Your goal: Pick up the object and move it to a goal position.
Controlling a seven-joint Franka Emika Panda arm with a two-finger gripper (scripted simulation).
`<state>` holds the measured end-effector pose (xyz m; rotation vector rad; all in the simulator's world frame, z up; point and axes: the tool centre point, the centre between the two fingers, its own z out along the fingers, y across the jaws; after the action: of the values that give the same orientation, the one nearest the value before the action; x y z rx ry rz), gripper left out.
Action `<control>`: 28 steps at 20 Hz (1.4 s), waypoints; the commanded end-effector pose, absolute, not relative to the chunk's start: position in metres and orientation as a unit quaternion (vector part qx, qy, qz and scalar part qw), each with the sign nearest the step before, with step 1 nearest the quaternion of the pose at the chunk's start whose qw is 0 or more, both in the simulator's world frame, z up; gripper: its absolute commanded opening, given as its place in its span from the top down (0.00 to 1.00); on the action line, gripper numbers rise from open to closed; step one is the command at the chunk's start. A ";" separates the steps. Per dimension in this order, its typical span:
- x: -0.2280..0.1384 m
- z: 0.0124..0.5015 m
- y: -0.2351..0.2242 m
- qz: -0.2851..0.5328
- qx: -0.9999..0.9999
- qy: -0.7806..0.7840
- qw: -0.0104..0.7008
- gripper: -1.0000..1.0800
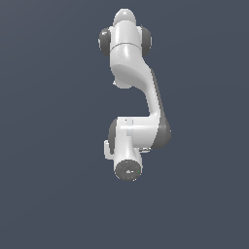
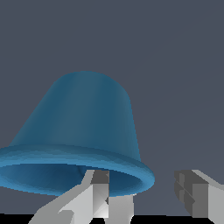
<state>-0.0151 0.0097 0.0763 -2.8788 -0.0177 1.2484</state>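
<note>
now blue cup (image 2: 83, 118) rim touching one tool (image 2: 144, 199) finger (image 2: 98, 192).

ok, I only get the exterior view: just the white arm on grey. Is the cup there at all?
Observer: Yes. The wrist view shows a small plain blue tapered cup right at the gripper; presumably the white robot arm hides it from you.
Operator: Gripped?
Observer: No. The jaws stand open: one finger overlaps the cup's mouth, and the other sits clear outside the rim.
Operator: Which way is it facing?
Observer: Its flared rim faces the wrist camera, narrower end away.
</note>
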 end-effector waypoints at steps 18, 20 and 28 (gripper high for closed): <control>-0.017 0.072 0.010 0.415 -0.910 -0.006 0.002 1.00; -0.017 0.072 0.011 0.415 -0.910 -0.006 0.002 1.00; -0.002 0.093 0.007 0.392 -0.920 -0.023 0.001 1.00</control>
<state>-0.0073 0.0082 0.0847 -2.8750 -0.0563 1.2573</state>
